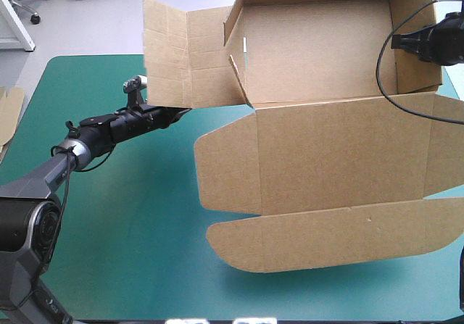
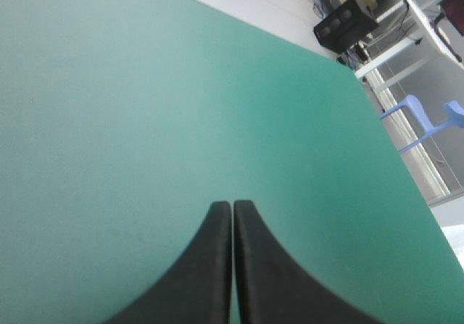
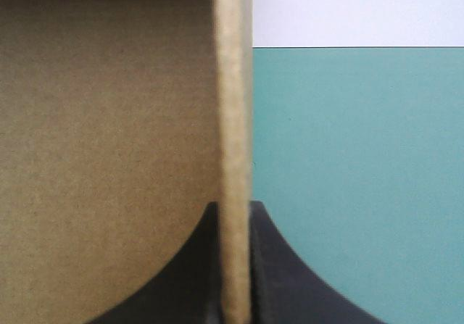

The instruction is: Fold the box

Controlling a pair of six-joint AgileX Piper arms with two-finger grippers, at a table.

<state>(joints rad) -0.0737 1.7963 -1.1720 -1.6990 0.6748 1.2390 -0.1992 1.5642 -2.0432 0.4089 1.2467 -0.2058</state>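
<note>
Teal-green cover (image 1: 130, 222), right claw (image 3: 235, 206) pinching box (image 1: 341, 157)

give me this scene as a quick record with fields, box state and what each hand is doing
box: brown, partly formed, at the table's far right
right wall: raised, gripped edge-on by the right hand
left panel: spread out to the left, not tucked
lid: open, flat toward the near edge
right hand: shut on the box
left hand: shut, empty, near the left panel's lower edge, only teal-green cover ahead
spare board: at the table's left edge
</note>
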